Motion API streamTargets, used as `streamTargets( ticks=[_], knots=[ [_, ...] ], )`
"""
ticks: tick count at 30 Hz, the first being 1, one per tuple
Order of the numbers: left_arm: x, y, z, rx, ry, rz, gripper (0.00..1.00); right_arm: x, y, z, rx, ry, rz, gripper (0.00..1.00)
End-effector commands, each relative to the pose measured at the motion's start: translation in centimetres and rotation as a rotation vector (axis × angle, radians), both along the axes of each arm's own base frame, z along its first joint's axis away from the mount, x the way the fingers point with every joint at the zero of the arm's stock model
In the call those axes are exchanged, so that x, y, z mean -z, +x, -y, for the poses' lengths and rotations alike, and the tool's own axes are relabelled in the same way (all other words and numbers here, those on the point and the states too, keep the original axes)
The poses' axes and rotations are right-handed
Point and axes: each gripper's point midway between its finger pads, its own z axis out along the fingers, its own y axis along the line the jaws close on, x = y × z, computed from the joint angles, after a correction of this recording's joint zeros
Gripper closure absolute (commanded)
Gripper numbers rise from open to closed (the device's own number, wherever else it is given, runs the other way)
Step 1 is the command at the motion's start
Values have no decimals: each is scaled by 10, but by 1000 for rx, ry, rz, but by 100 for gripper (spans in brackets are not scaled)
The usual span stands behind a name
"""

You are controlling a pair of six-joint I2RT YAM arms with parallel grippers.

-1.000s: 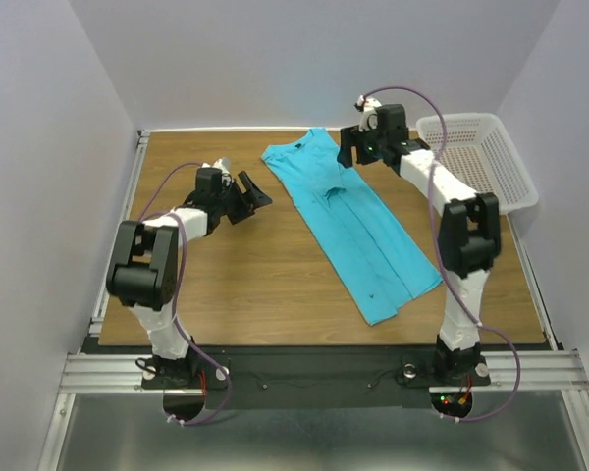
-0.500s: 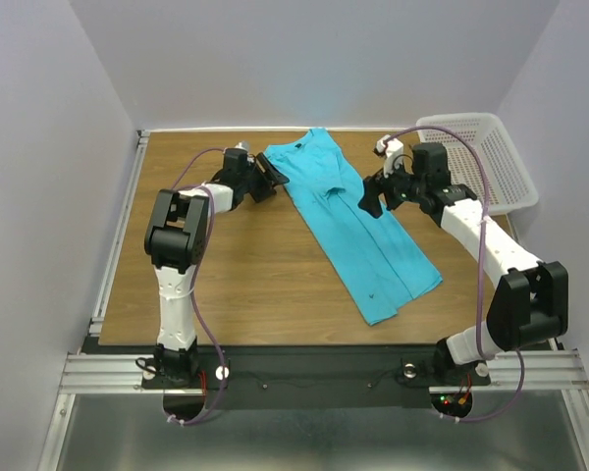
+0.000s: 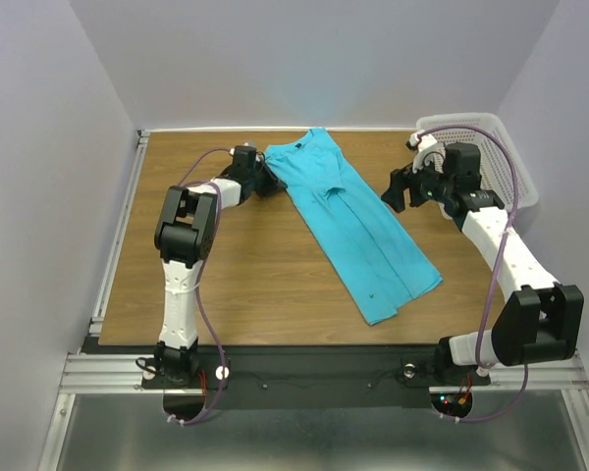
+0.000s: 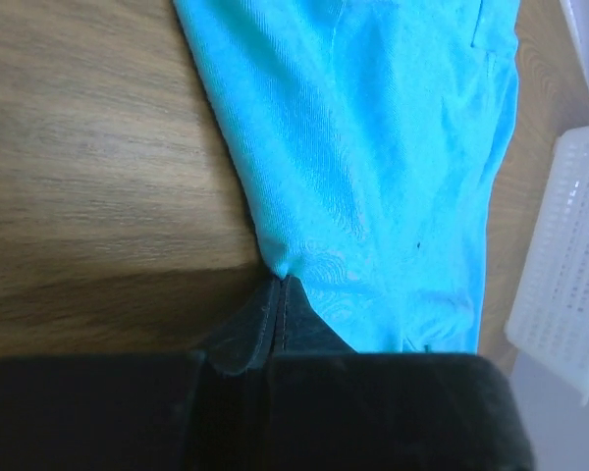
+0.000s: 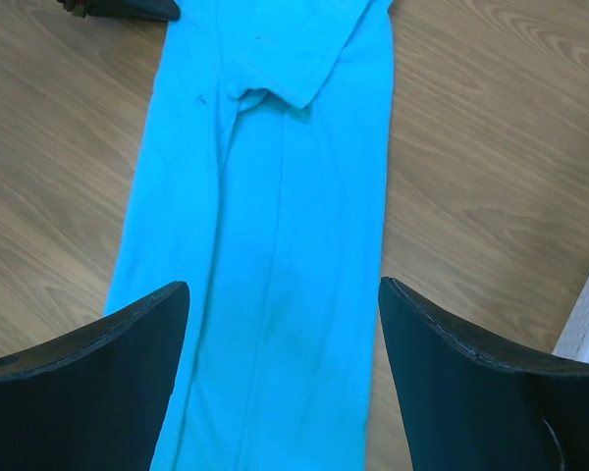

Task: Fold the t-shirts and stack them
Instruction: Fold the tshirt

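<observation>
On the wooden table (image 3: 226, 285) we see one turquoise t-shirt (image 3: 358, 235) lying flat as a long narrow band, its sides folded in along its length. It runs on a slant from the far middle of the board toward the near right. At the far end of the cloth, on its left edge, we find the left gripper (image 3: 260, 180) low against the table. From the left wrist view its jaws are pressed together with no gap between them. A small puckered tip of the shirt's edge is caught in the pinch, so we read it as clamped on the fabric. From that view the rest of the shirt spreads away smooth over the wood. Across the shirt, on its right side, the right gripper (image 3: 398, 191) hangs above the table just beside the cloth and does not touch it. Its wrist camera looks down on the folded band, with the two dark jaws spread wide, one on either side of the view, and nothing between them but the shirt below. Behind the right arm, at the far right corner of the table, stands a white perforated basket (image 3: 496, 137), well apart from the shirt. We cannot tell from these views whether anything lies inside it.
</observation>
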Motion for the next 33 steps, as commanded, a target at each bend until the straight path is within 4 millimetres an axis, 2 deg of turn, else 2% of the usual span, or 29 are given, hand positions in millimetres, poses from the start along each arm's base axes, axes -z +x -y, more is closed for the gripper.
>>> streamTargets(
  ticks=[1, 6, 7, 8, 9, 10, 12, 13, 14, 15, 16, 18, 21, 24, 28, 29, 31, 32, 33],
  knots=[
    [21, -6, -8, 17, 92, -48, 100, -20, 0, 3, 3, 34, 53, 16],
    [16, -13, -23, 37, 137, -26, 100, -15, -2, 6, 3, 23, 52, 16],
    [10, -11, -27, 37, 141, -10, 100, -15, -2, 7, 4, 21, 53, 16],
    [15, -18, -34, 33, 153, -25, 100, -14, -2, 7, 3, 19, 51, 16],
    [7, -17, -44, 19, 158, -10, 100, -15, -2, 6, -2, 17, 55, 16],
    [15, -26, -55, 21, 177, -29, 100, -13, -3, 7, -1, 15, 52, 16],
    [6, -29, -76, -3, 186, -15, 100, -11, -4, 6, -12, 12, 50, 16],
    [13, -37, -85, -7, 196, -34, 100, -10, -4, 5, -18, 14, 48, 16],
    [13, -41, -92, 4, 209, -29, 100, -9, -5, 4, -23, 17, 46, 16],
    [7, -39, -107, -20, 208, -16, 100, -7, -6, 3, -30, 19, 41, 16],
    [12, -47, -109, -4, 201, -22, 100, -7, -6, 2, -33, 20, 41, 16],
    [7, -50, -113, 11, 185, -22, 100, -5, -6, 3, -33, 20, 35, 16],
    [2, -51, -118, 10, 190, -24, 100, -4, -6, 1, -42, 23, 31, 16],
    [-3, -48, -132, -17, 172, -34, 100, -2, -7, 1, -55, 19, 31, 16],
    [-12, -34, -151, -46, 167, -50, 100, 6, -12, -3, -102, 9, 12, 16],
    [-7, -29, -164, -65, 166, -65, 100, 8, -14, -4, -112, 10, 1, 16],
    [-4, -27, -171, -69, 170, -99, 100, 9, -15, -5, -130, 1, 3, 16],
    [-11, -17, -175, -73, 170, -79, 100, 11, -17, -5, -140, -3, -5, 17],
    [-8, -15, -182, -83, 166, -90, 100, 11, -17, -5, -149, -12, -1, 17]
  ],
)
